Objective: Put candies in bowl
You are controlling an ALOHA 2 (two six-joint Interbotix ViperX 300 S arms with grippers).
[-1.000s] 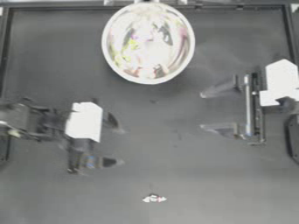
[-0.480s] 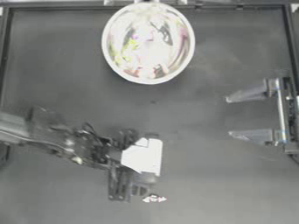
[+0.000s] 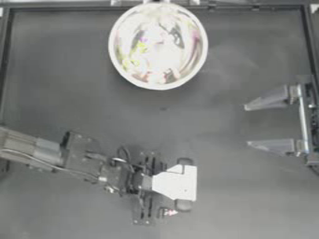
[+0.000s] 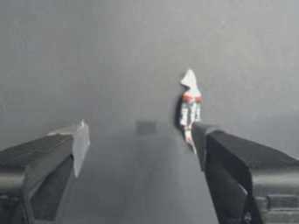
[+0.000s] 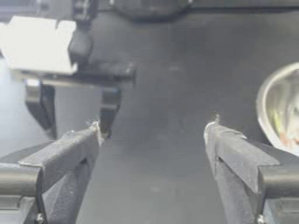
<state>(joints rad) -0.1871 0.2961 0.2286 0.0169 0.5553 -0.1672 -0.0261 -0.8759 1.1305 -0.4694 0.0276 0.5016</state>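
Observation:
One small whitish candy (image 3: 168, 213) with red bands lies on the table near the front edge. In the left wrist view this candy (image 4: 189, 104) rests beside the tip of one jaw. My left gripper (image 3: 162, 211) (image 4: 140, 140) is open and straddles it, not closed on it. The shiny bowl (image 3: 187, 70) stands at the far middle of the table. Coloured candies (image 3: 135, 59) lie inside it, blurred by reflections. My right gripper (image 3: 248, 126) (image 5: 152, 129) hangs open and empty at the right side.
The left arm (image 3: 56, 156) stretches from the left edge across the front of the table. The right wrist view shows the bowl's rim (image 5: 265, 111) and the left arm's white wrist block (image 5: 38, 43) farther off. Raised table borders (image 3: 156, 7) frame the surface.
My left arm has swung right and toward the front edge, bringing its open jaws around the candy. The right gripper has drawn back toward the right edge.

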